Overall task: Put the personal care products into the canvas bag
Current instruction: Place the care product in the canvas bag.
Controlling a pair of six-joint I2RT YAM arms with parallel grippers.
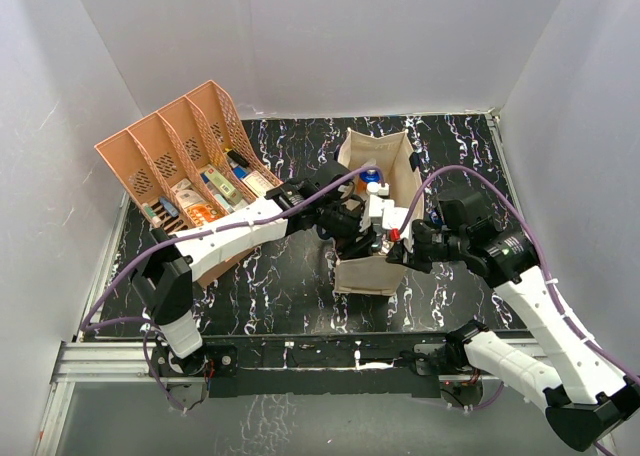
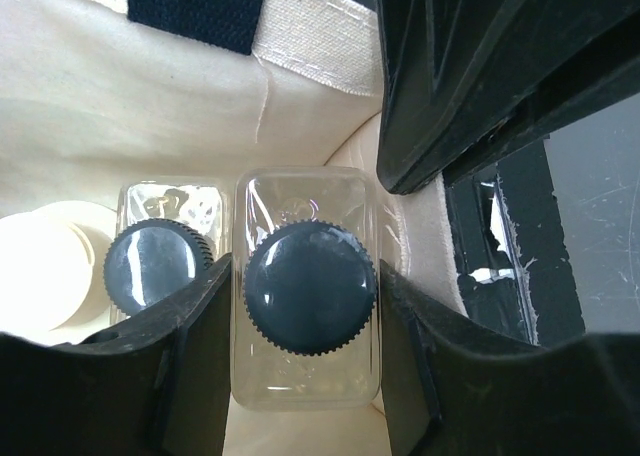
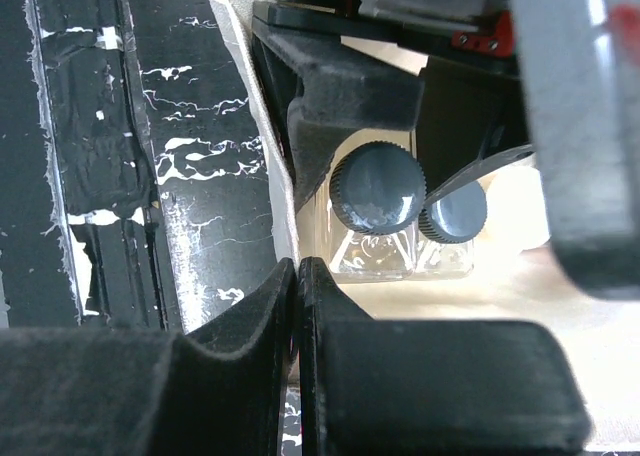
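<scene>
The cream canvas bag (image 1: 392, 161) stands open mid-table. My left gripper (image 1: 358, 232) reaches down inside it; in the left wrist view it (image 2: 305, 311) is shut on a clear bottle with a dark cap (image 2: 310, 288), a finger against each side. A second clear dark-capped bottle (image 2: 150, 266) and a cream cylinder (image 2: 40, 271) stand beside it in the bag. My right gripper (image 1: 402, 249) is shut on the bag's rim (image 3: 262, 126); its jaws (image 3: 297, 271) are pressed together on the canvas. Both bottles also show in the right wrist view (image 3: 378, 186).
An orange perforated compartment tray (image 1: 165, 146) with small packets and boxes stands at the back left. The bag's navy handle (image 2: 195, 6) hangs at its right wall. White walls enclose the black marbled table (image 1: 280, 276).
</scene>
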